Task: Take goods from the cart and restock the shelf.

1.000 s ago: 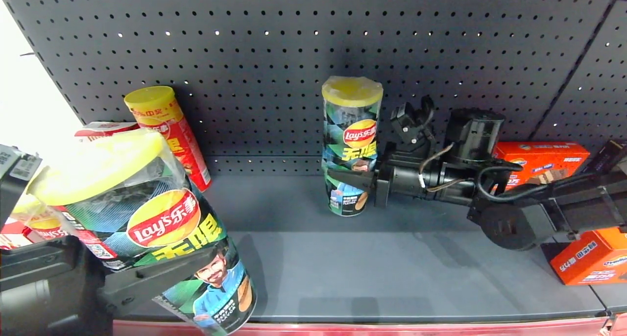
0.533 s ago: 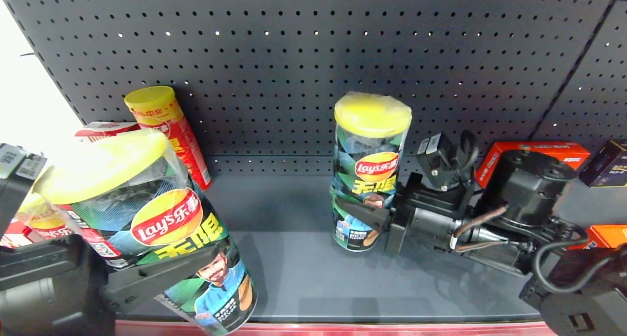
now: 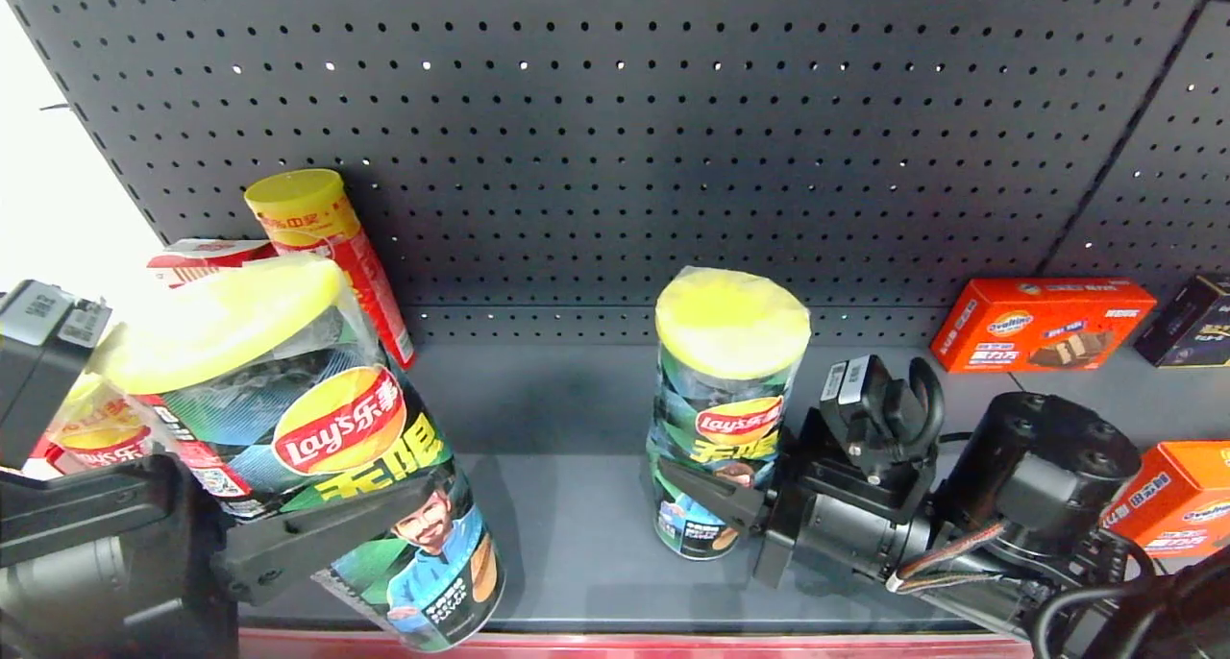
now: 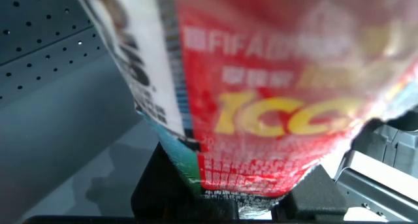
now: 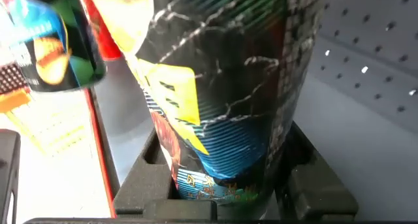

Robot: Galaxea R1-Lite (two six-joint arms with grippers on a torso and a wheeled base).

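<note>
At near left our left gripper [image 3: 317, 539] is clamped round a tilted, film-wrapped green-and-black crisp tube [image 3: 327, 419] with a yellow lid. At centre our right gripper [image 3: 716, 496] grips a matching tube [image 3: 725, 409], upright over the near part of the grey metal shelf [image 3: 577, 553]. We should seat its base flat before loosening, clear of the left tube.

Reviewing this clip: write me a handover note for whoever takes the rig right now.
Left end effector: shut on a chip can, tilted, over the shelf's front left edge.
Right end effector: shut on a second chip can, upright, mid-shelf near the front; contact with the shelf unclear.
On shelf already: red can at back left, orange boxes at right.
Left to do: set both cans down, release, fetch more.
</note>
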